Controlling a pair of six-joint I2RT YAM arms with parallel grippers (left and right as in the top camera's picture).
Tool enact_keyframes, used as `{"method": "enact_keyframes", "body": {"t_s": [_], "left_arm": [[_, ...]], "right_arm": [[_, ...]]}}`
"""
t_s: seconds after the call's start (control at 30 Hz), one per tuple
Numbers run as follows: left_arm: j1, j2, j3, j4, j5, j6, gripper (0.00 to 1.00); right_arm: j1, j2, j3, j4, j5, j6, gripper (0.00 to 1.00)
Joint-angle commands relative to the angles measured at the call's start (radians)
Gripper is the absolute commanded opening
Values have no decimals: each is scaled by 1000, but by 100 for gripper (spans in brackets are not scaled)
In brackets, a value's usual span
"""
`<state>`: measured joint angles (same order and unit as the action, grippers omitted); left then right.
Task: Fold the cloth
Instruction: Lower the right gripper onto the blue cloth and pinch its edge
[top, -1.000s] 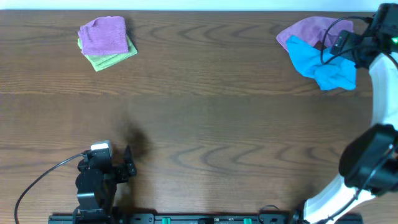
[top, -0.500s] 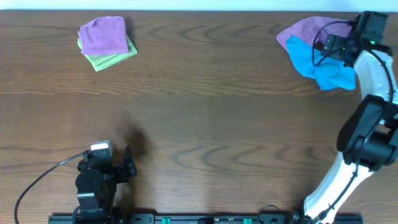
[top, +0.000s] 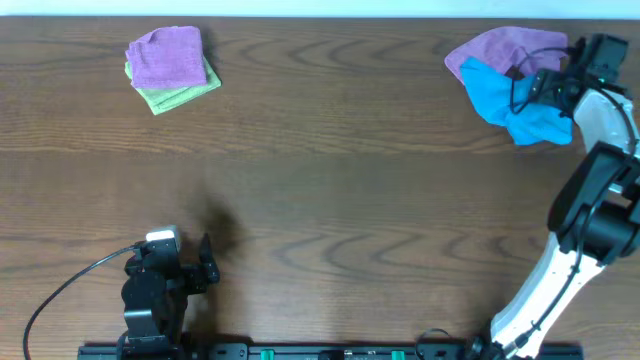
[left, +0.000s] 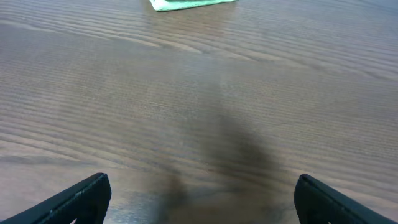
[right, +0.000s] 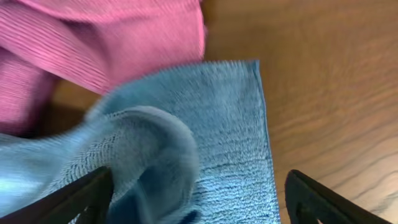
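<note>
A crumpled blue cloth (top: 515, 105) lies at the table's far right, partly over a purple cloth (top: 500, 48). My right gripper (top: 545, 88) is open and hovers right over the blue cloth; in the right wrist view the blue cloth (right: 211, 168) sits between the open fingers (right: 199, 208), with the purple cloth (right: 106, 43) behind it. My left gripper (top: 205, 262) is open and empty near the front left edge; its wrist view shows only bare wood between the fingers (left: 199, 199).
A folded purple cloth (top: 165, 55) rests on a folded green cloth (top: 185, 93) at the far left; the green edge shows in the left wrist view (left: 186, 5). The brown wooden table (top: 330, 190) spans the view.
My right arm swung toward the back edge, then came down and slightly forward over the blue cloth. The cloths and the left arm have not moved.
</note>
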<state>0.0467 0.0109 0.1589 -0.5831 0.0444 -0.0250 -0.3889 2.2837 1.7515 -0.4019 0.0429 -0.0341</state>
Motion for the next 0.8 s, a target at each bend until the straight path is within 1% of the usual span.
{"method": "enact_keyframes", "body": {"t_s": [0.0, 0.07, 0.17, 0.23, 0.3, 0.33, 0.57, 0.77], "left_arm": [[-1, -7, -6, 0, -11, 11, 95], [-1, -7, -6, 0, -11, 11, 95], [-1, -7, -6, 0, -11, 11, 95], [-1, -7, -6, 0, -11, 11, 95], [-1, -7, -6, 0, -11, 11, 95], [-1, -7, -6, 0, -11, 11, 95], [-1, -7, -6, 0, -11, 11, 95], [-1, -7, -6, 0, -11, 11, 95]], "right_arm": [[-18, 30, 14, -1, -21, -9, 82], [-18, 34, 14, 2, -26, -9, 71], [-18, 38, 14, 8, -50, -21, 41], [-18, 38, 14, 16, -63, -27, 18], [-18, 37, 14, 21, -70, -28, 3], [-18, 37, 14, 23, -71, -27, 1], [-15, 21, 14, 10, -83, -27, 1], [-5, -71, 14, 1, -188, -27, 1]]}}
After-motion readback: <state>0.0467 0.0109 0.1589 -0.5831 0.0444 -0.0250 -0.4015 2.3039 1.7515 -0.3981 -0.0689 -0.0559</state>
